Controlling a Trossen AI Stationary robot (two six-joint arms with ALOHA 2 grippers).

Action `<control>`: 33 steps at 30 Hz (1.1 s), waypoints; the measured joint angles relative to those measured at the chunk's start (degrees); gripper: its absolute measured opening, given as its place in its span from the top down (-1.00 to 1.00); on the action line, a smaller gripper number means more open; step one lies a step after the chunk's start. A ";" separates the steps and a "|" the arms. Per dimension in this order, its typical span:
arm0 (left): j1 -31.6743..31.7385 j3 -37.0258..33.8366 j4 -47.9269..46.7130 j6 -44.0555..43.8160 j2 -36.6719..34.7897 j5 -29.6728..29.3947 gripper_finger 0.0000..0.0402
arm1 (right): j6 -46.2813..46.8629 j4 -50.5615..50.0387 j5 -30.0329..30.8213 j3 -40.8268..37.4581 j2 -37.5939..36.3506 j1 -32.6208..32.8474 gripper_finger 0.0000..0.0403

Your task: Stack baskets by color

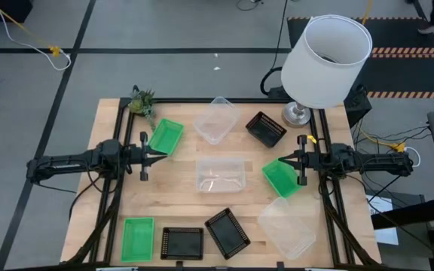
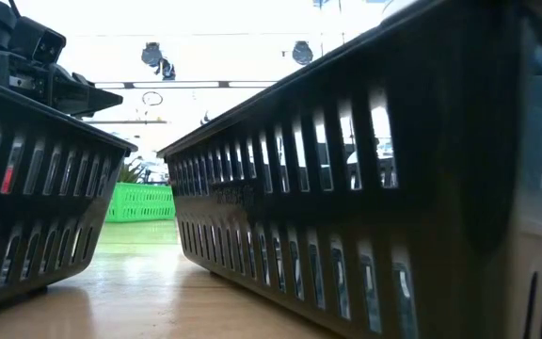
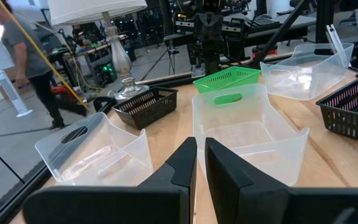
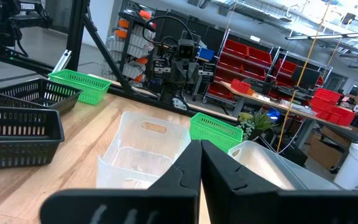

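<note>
the wooden desk [image 1: 179, 196] carries nine baskets, none stacked. seen from above, the three clear ones sit along the middle and right: one clear basket [image 1: 216, 119] near the far edge, a second clear basket [image 1: 221, 174] at the centre, and a third clear basket [image 1: 286, 226] tilted at the near right corner. the green ones are spread out: one green basket [image 1: 166, 136] at the far left just in front of the left claw [image 1: 159, 155], another green basket [image 1: 281, 178] at the right beside the right claw [image 1: 284, 160], and a third green basket [image 1: 138, 239] at the near left corner. one black basket [image 1: 266, 129] stands far right near the lamp base [image 1: 296, 114], and two more lie along the near edge, a black basket [image 1: 181, 243] square to the edge and a black basket [image 1: 227, 231] turned at an angle just beside it; these two fill the low view.

the left claw hovers at the left side of the desk, its fingers [image 3: 185, 163] nearly together with a thin gap and holding nothing. the right claw hovers at the right side, fingers [image 4: 188, 165] pressed closed and empty. both point inward toward the central clear basket.

a white lampshade [image 1: 328, 60] stands over the far right corner, and a small spiky plant [image 1: 142, 101] sits at the far left corner. in the left wrist view a person [image 3: 27, 62] walks on the floor beyond the desk.
</note>
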 joint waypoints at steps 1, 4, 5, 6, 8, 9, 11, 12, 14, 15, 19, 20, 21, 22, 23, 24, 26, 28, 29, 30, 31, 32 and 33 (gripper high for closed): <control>0.00 0.02 0.00 0.00 -0.02 0.00 0.81 | -0.01 0.00 -0.02 -0.01 -0.01 0.00 1.00; 0.00 0.01 0.00 0.00 0.00 0.00 0.81 | 0.00 0.22 -0.01 0.00 -0.01 0.01 1.00; 0.00 0.00 0.00 0.00 0.00 0.00 0.81 | 0.00 0.22 -0.01 0.00 0.00 0.00 1.00; -0.01 0.02 0.00 0.00 0.00 0.00 0.81 | -0.01 0.19 0.00 0.01 -0.01 0.00 1.00; 0.00 0.02 0.00 0.00 -0.02 0.00 0.81 | 0.00 0.20 0.00 0.01 0.00 0.02 1.00; 0.00 0.00 0.00 0.00 -0.02 0.00 0.81 | 0.00 0.19 -0.02 0.00 -0.02 0.01 1.00; 0.00 0.01 0.00 0.00 0.00 0.00 0.81 | -0.01 0.20 0.00 -0.01 -0.01 0.01 1.00; -0.02 0.00 0.00 0.00 0.00 0.00 0.81 | 0.00 0.19 -0.02 0.01 0.00 0.00 1.00; 0.00 0.02 0.00 0.00 -0.02 0.00 0.81 | 0.00 0.18 0.00 -0.01 0.00 0.00 1.00; -0.01 0.01 0.00 0.00 0.00 0.00 0.81 | 0.00 0.18 0.00 0.01 -0.02 0.02 1.00; -0.01 0.00 0.00 0.00 -0.01 0.00 0.81 | 0.00 0.18 -0.02 0.01 -0.02 0.00 1.00; -0.02 0.02 0.00 0.00 -0.01 0.00 0.81 | 0.00 0.18 0.00 0.00 0.00 0.01 1.00; -0.02 0.00 0.00 0.00 -0.02 0.00 0.81 | 0.00 0.19 -0.02 0.00 -0.01 0.00 1.00; -0.02 0.00 0.00 0.00 0.00 0.00 0.81 | 0.00 0.20 -0.02 0.01 0.00 0.00 1.00; -0.02 0.00 0.00 0.00 0.00 0.00 0.81 | 0.00 0.20 -0.01 0.01 0.00 0.01 1.00; -0.02 0.02 0.00 0.00 -0.02 0.00 0.81 | 0.00 0.18 -0.02 0.01 0.00 0.02 1.00; 0.00 0.02 0.00 0.00 0.00 0.00 0.81 | 0.00 0.20 -0.02 -0.01 0.00 0.02 1.00; -0.01 0.00 0.00 0.00 -0.01 0.00 0.81 | 0.00 0.73 -0.23 -0.01 0.00 0.00 1.00; 0.00 0.00 0.00 0.00 -0.01 0.00 0.81 | 0.04 1.49 -0.24 0.00 0.00 0.00 1.00; -0.02 0.02 0.00 0.00 0.00 0.00 0.81 | 0.43 2.27 -0.24 0.00 0.00 0.01 1.00; 0.00 0.00 0.00 0.00 0.00 0.00 0.81 | 1.19 2.98 -0.24 -0.01 -0.02 0.00 1.00; 0.00 0.00 0.00 0.00 0.00 0.00 0.81 | 1.94 3.60 -0.24 0.01 -0.02 0.01 1.00; -0.01 0.00 0.00 0.00 0.00 0.00 0.81 | 2.55 4.10 -0.24 0.01 -0.02 0.02 1.00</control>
